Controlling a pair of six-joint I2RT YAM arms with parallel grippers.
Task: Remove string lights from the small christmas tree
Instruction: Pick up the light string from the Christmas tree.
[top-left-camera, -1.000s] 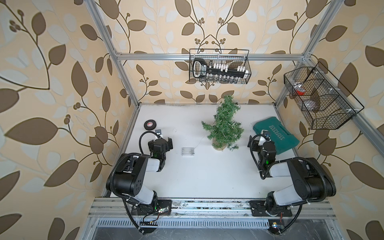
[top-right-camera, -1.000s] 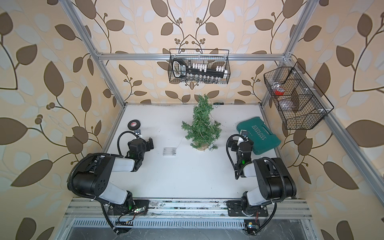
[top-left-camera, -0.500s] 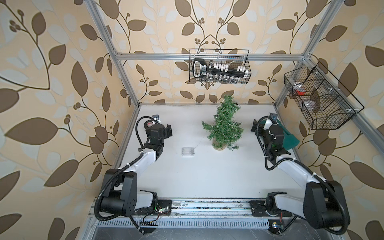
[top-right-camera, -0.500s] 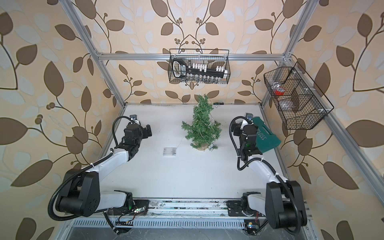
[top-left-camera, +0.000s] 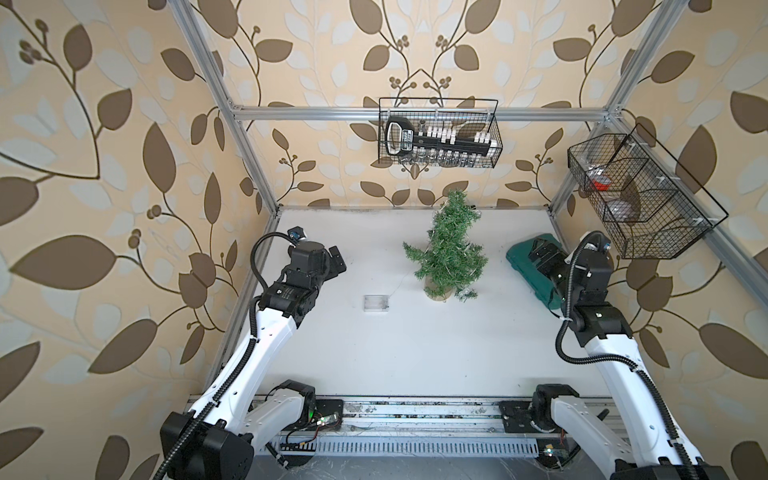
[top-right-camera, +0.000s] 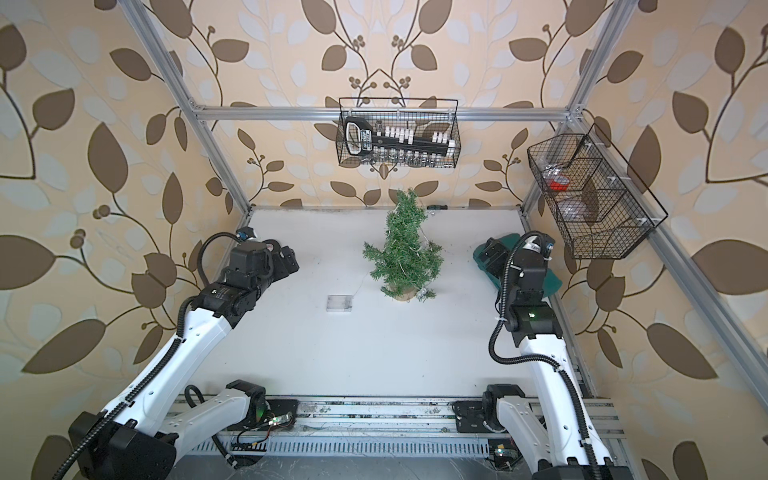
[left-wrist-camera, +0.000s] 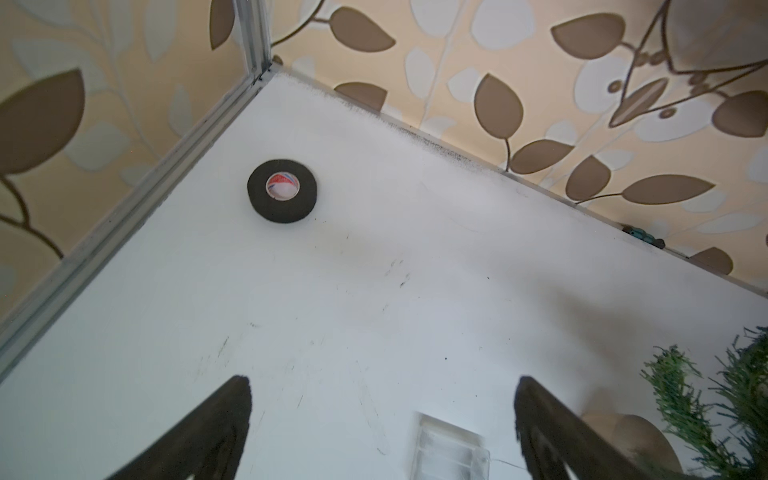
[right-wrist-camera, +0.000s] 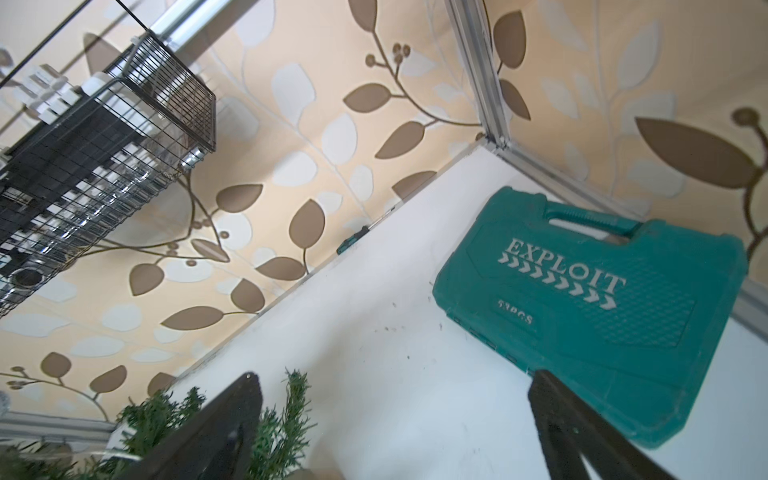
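Though strung, small christmas tree (top-left-camera: 449, 249) upright

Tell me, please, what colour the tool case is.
The case is teal green, clearest in the right wrist view.

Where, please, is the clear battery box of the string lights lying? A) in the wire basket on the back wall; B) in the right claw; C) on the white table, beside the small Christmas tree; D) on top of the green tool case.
C: the battery box lies flat on the white table, beside the small Christmas tree.
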